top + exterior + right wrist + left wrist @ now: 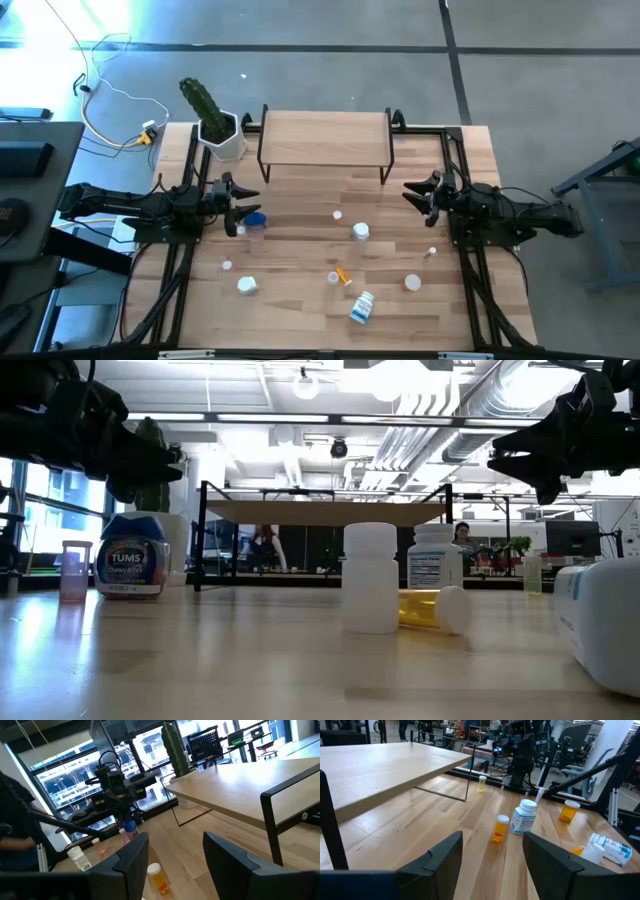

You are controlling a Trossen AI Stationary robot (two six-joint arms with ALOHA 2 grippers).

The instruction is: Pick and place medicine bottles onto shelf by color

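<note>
Nearest, lying flat on the tabletop (300, 300): white bottle (362, 307) with blue label, long axis diagonal; orange vial (342, 275), likewise toppled. Upright beyond: white bottles (360, 232), caps up. Blue bottle (254, 220) half hidden beside left tool (232, 203). Both tools released, grasping nothing; right tool (418, 193) hovering near shelf (325, 137). Farthest, shelf bare, long axis left-right; smallest vials hard to tell apart.

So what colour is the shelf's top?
Light wood shelf top on black legs; the high view shows it best.
</note>
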